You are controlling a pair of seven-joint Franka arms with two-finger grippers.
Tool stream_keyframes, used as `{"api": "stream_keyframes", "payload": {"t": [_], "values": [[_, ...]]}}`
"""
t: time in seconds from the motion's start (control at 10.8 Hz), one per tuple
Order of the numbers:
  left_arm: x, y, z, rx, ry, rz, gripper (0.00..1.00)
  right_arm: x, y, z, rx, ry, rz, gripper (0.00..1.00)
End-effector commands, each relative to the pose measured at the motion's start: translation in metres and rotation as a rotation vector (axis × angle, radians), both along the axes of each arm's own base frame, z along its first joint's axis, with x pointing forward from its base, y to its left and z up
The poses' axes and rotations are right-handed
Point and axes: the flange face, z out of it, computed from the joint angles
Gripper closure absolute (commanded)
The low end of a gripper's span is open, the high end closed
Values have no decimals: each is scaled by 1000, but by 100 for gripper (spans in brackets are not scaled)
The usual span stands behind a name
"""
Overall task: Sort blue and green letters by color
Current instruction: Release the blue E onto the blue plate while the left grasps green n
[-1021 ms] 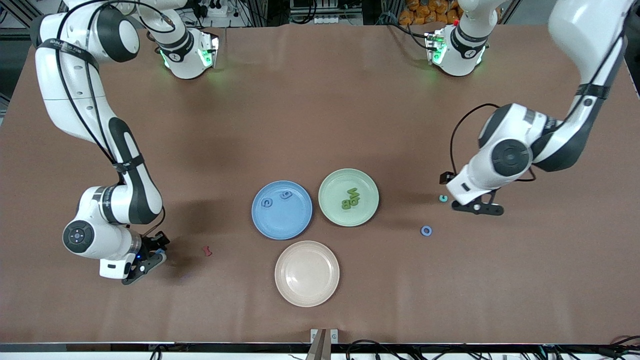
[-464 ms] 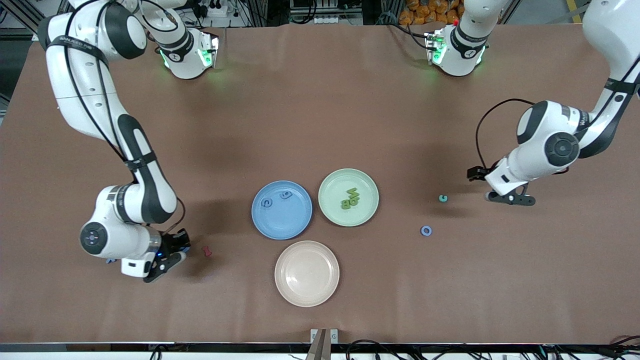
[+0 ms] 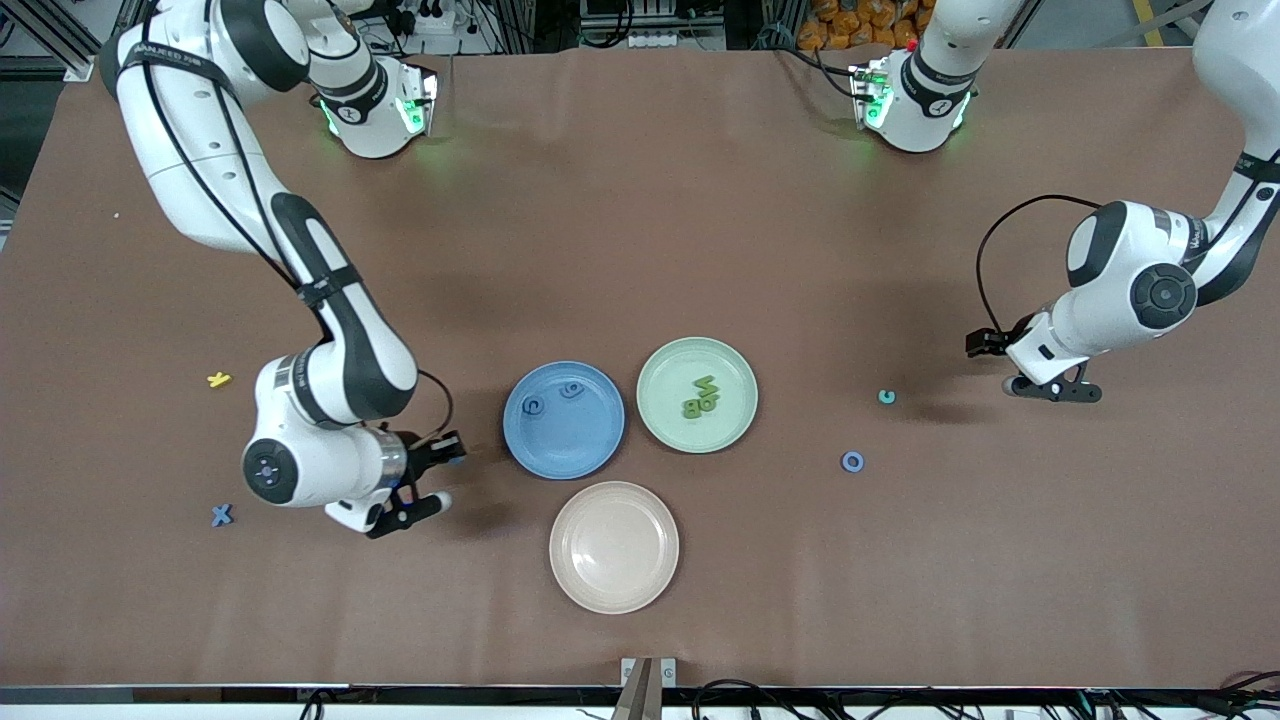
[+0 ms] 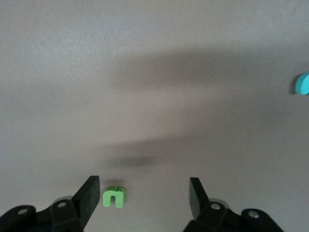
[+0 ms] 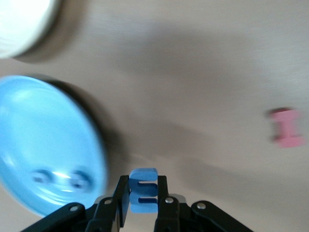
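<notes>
Right gripper (image 5: 143,200): fingers clamped on a small chunky blue letter (image 5: 143,190), held up over bare table just beside the round blue plate (image 3: 520,440), toward the right arm's end. The right wrist view shows two blue letters (image 5: 62,177) lying in that plate, a small dark red letter (image 5: 287,127) on the table well apart from the gripper, and the edge of a pale pink round plate (image 3: 578,580), which sits nearer the front camera than the blue plate.

Left gripper (image 4: 143,197): fingers apart, nothing between them, hanging low over the table toward the left arm's end. A small bright green letter (image 4: 113,196) lies on the table just below, close to one finger (image 4: 89,198) and not touching it. A small teal letter (image 3: 886,397) lies near this gripper, toward the plates; a blue ring-shaped letter (image 3: 852,462) lies nearer the front camera than the teal one.

The round light green plate (image 3: 735,420), just beside the blue plate, holds a cluster of olive green letters (image 3: 701,397).

Loose on the table toward the right arm's end, past the right gripper: a blue X-shaped letter (image 3: 221,515) and, farther from the front camera, a small yellow letter (image 3: 218,379).
</notes>
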Motion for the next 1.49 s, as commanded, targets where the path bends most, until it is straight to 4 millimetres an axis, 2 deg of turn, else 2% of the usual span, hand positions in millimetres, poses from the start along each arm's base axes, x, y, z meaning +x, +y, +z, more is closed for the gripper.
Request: {"api": "stream_keyframes", "payload": {"t": [0.0, 0.19, 0.28, 0.37, 0.65, 0.74, 1.02, 1.21, 1.3, 1.39], "values": [[-12, 19, -11, 48, -4, -28, 23, -22, 67, 25, 33, 106, -203, 100], [-16, 41, -20, 71, -17, -39, 29, -39, 114, 30, 15, 153, -295, 96], [-19, 43, -24, 70, -15, -41, 30, -43, 128, 30, 17, 145, -308, 31], [-21, 42, -26, 70, -10, -42, 32, -40, 128, 30, 25, 129, -335, 0], [-29, 44, -37, 49, 13, -28, 33, -34, 112, 30, 18, 118, -336, 0], [-30, 43, -40, 41, 18, -25, 34, -28, 99, 31, -7, 89, -309, 0], [-35, 46, -45, 39, 33, -16, 41, -8, 27, 24, -59, 62, -290, 0], [-37, 49, -48, 40, 41, -10, 43, 10, -46, 20, -56, 50, -305, 0], [-38, 48, -50, 37, 45, -14, 49, 15, -76, 20, -62, 9, -222, 0], [-39, 48, -50, 39, 47, -15, 54, 20, -114, 18, -84, -25, -155, 0]]}}
